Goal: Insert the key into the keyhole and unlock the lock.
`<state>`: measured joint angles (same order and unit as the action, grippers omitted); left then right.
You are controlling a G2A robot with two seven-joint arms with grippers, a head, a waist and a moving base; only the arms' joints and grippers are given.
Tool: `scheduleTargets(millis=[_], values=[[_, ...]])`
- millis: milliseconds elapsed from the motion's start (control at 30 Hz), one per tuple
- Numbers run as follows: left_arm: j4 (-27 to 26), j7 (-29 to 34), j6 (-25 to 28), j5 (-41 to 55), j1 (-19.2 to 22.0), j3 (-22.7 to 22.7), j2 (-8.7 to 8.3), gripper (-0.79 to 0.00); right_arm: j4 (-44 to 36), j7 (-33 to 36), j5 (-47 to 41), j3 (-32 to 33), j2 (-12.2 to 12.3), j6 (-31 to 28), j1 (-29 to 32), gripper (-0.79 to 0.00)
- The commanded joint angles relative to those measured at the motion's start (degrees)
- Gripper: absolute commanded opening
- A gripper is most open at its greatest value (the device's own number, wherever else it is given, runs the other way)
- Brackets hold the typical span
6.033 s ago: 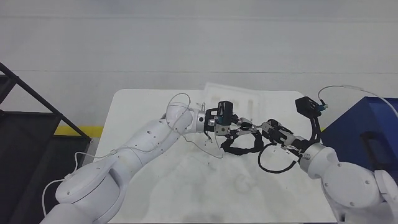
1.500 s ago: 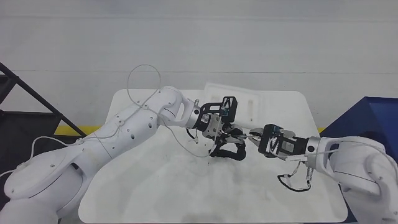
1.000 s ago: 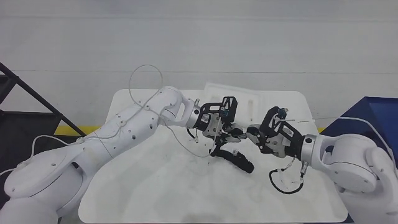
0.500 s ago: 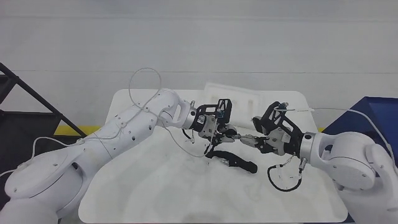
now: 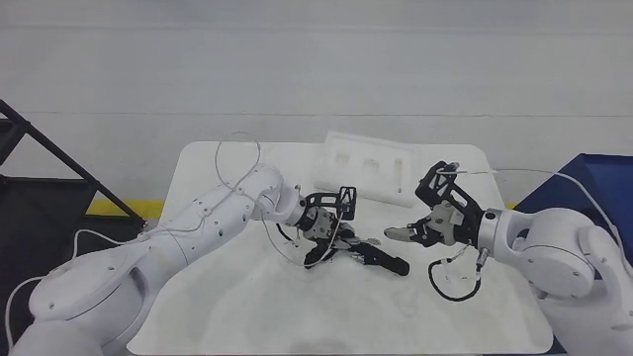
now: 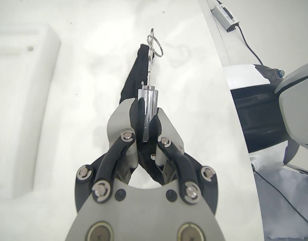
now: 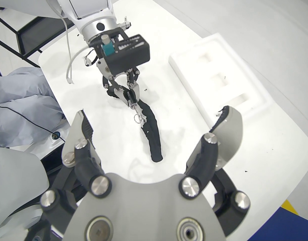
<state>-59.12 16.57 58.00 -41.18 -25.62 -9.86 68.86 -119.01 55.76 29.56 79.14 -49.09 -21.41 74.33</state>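
The chrome lock cylinder [image 6: 148, 99] is being pinched by the left gripper [image 6: 146, 112] just above the white table [image 5: 247, 307]. The key [image 6: 150, 61] (ring [image 6: 157, 45] at its head) is being carried seated in the keyhole, over the black cable [image 6: 133, 76]. Beyond, the right gripper [image 7: 154, 114] is being held spread wide, apart from the lock.

The key's [image 6: 150, 61] blade is buried in the lock [image 6: 148, 101]. Behind the lock, the left gripper [image 6: 146, 116] hides part of the black cable [image 6: 135, 76].
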Motion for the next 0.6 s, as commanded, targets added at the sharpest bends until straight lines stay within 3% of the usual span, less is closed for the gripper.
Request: scheduleTargets(millis=[0,33,100,133,367,567], values=[[0.5,0.9,0.0,0.3,-0.6,0.1,0.44,-0.785,0.4,0.0,0.1,-0.2,0.0,0.0,-0.3,0.000],[0.8,1.5,0.0,0.6,-1.1,0.1,0.63,-0.785,0.6,-0.1,0.1,-0.4,0.0,0.1,-0.4,0.000],[1.5,2.6,0.0,1.2,-1.7,0.1,0.94,-0.419,1.0,-0.2,0.2,-0.6,0.0,0.2,-0.8,0.000],[1.9,3.1,0.0,1.7,-2.0,0.1,1.06,0.000,1.2,-0.2,0.2,-0.8,-0.1,0.2,-0.9,0.000],[3.6,0.9,0.0,6.0,-1.9,0.1,0.93,0.000,3.9,-0.9,-1.5,-1.1,-0.1,-1.8,-2.4,0.000],[3.6,-6.9,0.0,6.5,-0.4,-1.0,-0.90,0.000,7.2,-1.6,-3.7,-1.9,-0.1,-5.7,-4.5,0.000]])
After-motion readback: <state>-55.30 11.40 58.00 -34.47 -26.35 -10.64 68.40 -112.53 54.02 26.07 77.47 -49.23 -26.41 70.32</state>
